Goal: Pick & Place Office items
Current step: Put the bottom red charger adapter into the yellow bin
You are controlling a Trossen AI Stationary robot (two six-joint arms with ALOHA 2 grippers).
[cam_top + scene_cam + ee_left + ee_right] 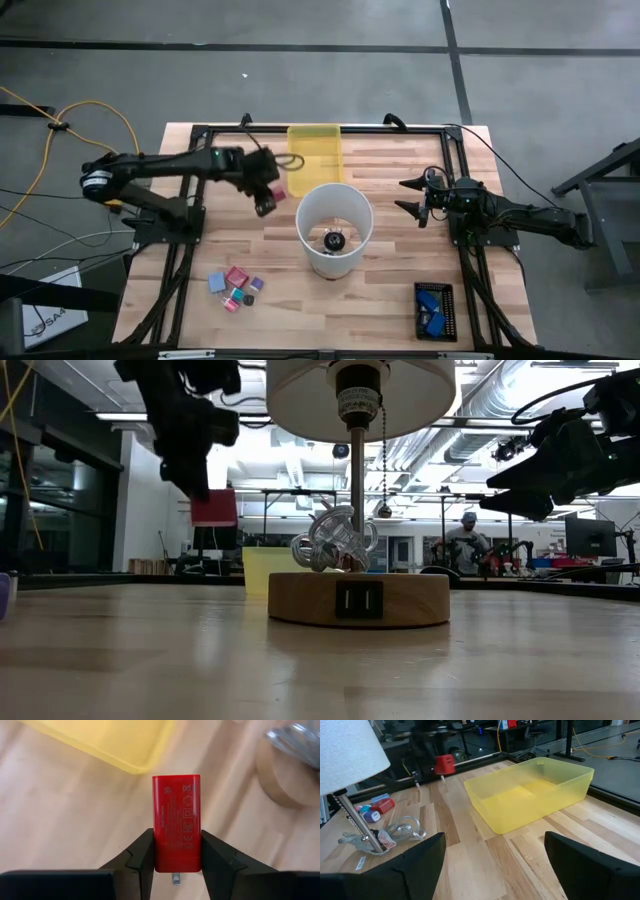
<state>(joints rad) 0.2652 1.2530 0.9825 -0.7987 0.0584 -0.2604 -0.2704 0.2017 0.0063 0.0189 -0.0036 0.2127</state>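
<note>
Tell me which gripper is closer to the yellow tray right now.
Left. The left gripper, shut on a red charger block, hovers just off the yellow tray, by its corner nearer the lamp. The right gripper, open, waits farther off, beyond the lamp.

Red charger [176, 822]: lower end hidden between the left pincer's fingers [142, 855]; printed marks too small to read. Yellow tray [107, 742] and lamp base [290, 775] blurred and cut off by the frame. Lamp shade [360, 390] cropped in the low view. Pile of small blocks [236, 288] small but distinguishable individually.
</note>
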